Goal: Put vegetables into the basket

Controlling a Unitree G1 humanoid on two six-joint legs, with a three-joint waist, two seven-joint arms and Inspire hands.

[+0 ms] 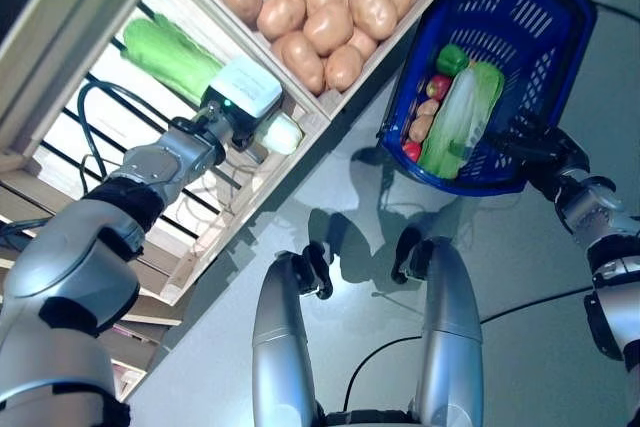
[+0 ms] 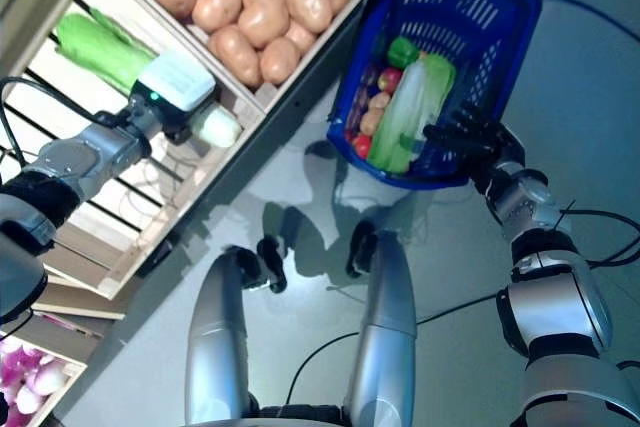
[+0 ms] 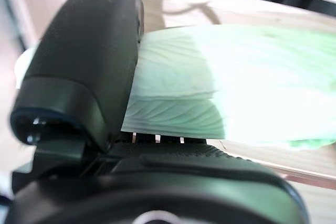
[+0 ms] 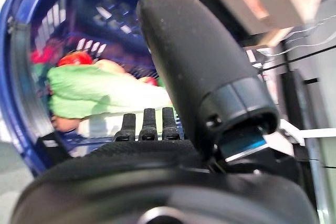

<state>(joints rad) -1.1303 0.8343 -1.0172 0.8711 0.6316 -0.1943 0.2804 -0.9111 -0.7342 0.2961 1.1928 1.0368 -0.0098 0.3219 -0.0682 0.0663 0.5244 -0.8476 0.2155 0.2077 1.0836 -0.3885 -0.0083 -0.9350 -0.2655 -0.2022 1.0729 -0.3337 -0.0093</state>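
Observation:
My left hand (image 1: 213,129) reaches into the wooden stand's shelf. Its thumb (image 3: 89,61) and fingers are curled round a long pale green cabbage (image 1: 172,51), which also shows in the left wrist view (image 3: 220,87). The cabbage's white end (image 1: 284,134) sticks out past the hand. The blue plastic basket (image 1: 545,7) stands on the floor to the right. In it lie another long green cabbage (image 1: 462,115), a green pepper (image 1: 452,57) and small red and tan vegetables (image 1: 428,117). My right hand (image 1: 532,143) is at the basket's near rim with its fingers straight; its thumb (image 4: 199,61) shows in the right wrist view.
The wooden stand (image 1: 322,115) with its crates runs along the left and top. Its front edge is close to the basket's left side. Grey floor (image 1: 520,277) lies between the stand and the basket.

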